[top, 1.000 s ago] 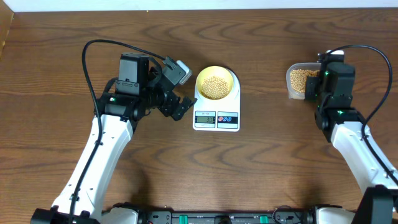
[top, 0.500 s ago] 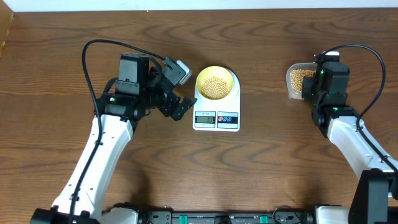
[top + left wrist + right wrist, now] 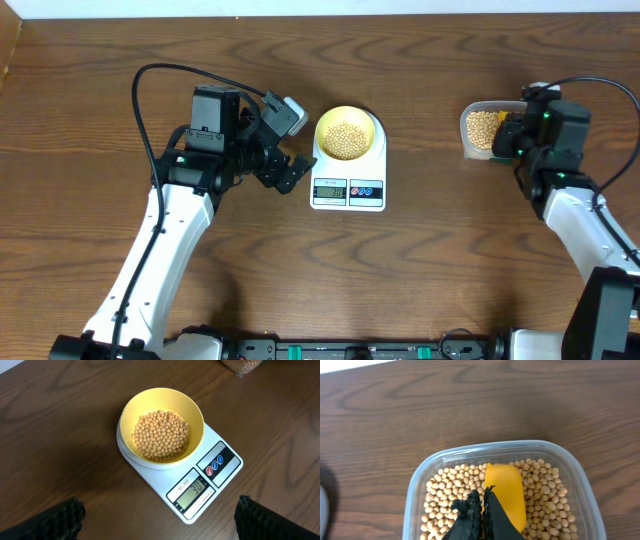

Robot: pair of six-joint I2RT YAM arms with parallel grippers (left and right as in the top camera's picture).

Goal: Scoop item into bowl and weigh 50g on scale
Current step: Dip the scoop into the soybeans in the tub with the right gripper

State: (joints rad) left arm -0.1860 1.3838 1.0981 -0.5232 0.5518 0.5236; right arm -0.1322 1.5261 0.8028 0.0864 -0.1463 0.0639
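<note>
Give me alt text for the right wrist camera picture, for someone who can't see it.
A shut black claw holds a yellow scoop resting on soybeans that fill a clear plastic container, which sits on a brown wooden table.

Wooden table (image 3: 420,280): scale (image 3: 348,190) centre; container (image 3: 467,130), likely plastic, right.

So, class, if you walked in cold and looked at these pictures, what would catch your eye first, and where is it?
First, the pale-yellow bowl sitting on the white scale at the middle of the table, with tan beans pooled in its bottom. Next, at the right, the right gripper is shut on a yellow scoop that rests in a clear container of the same beans. The left gripper hangs open just left of the scale.
</note>
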